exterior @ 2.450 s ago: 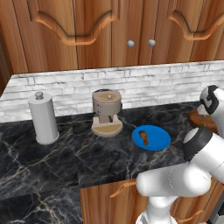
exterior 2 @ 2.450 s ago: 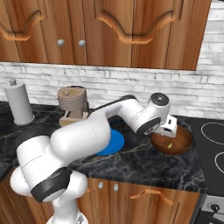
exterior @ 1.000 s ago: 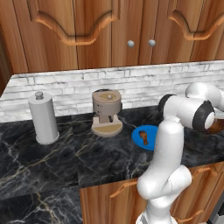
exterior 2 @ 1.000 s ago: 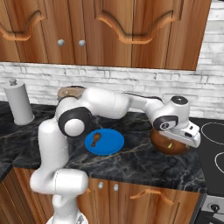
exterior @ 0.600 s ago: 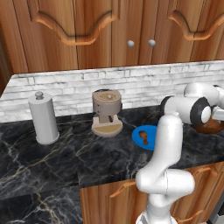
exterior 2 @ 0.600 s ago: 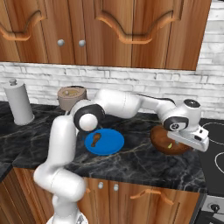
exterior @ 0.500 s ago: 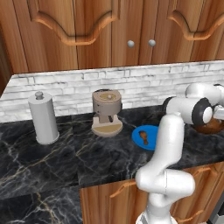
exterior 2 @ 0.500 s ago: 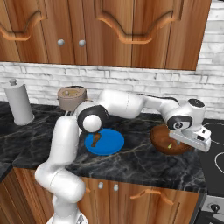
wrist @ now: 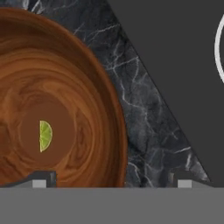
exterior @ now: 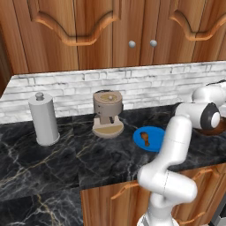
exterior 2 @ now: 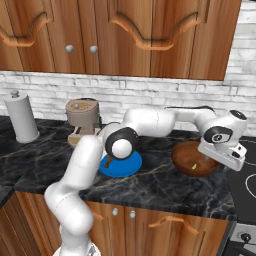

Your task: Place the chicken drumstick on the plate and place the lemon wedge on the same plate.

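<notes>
The blue plate [exterior: 155, 144] lies on the dark marble counter with the chicken drumstick [exterior: 143, 137] on it. In the right base view my elbow covers part of the plate [exterior 2: 128, 168]. To its right stands a brown wooden bowl [exterior 2: 186, 152], and the lemon wedge [exterior 2: 192, 165] lies at its bottom. My gripper [exterior 2: 223, 156] hangs over the bowl's right side. In the hand view the gripper [wrist: 113, 181] is open, one fingertip [wrist: 41, 179] over the bowl [wrist: 87, 78], the other over the counter. The lemon wedge [wrist: 45, 136] lies just ahead of the left fingertip.
A stove top [wrist: 175, 57] borders the counter right of the bowl. A coffee machine [exterior: 107, 112] and a paper towel holder [exterior: 43, 119] stand at the back left. My arm stretches across the counter above the plate.
The arm has swung further right, carrying the open gripper across the wooden bowl to its right side. The plate, drumstick and lemon wedge have not moved.
</notes>
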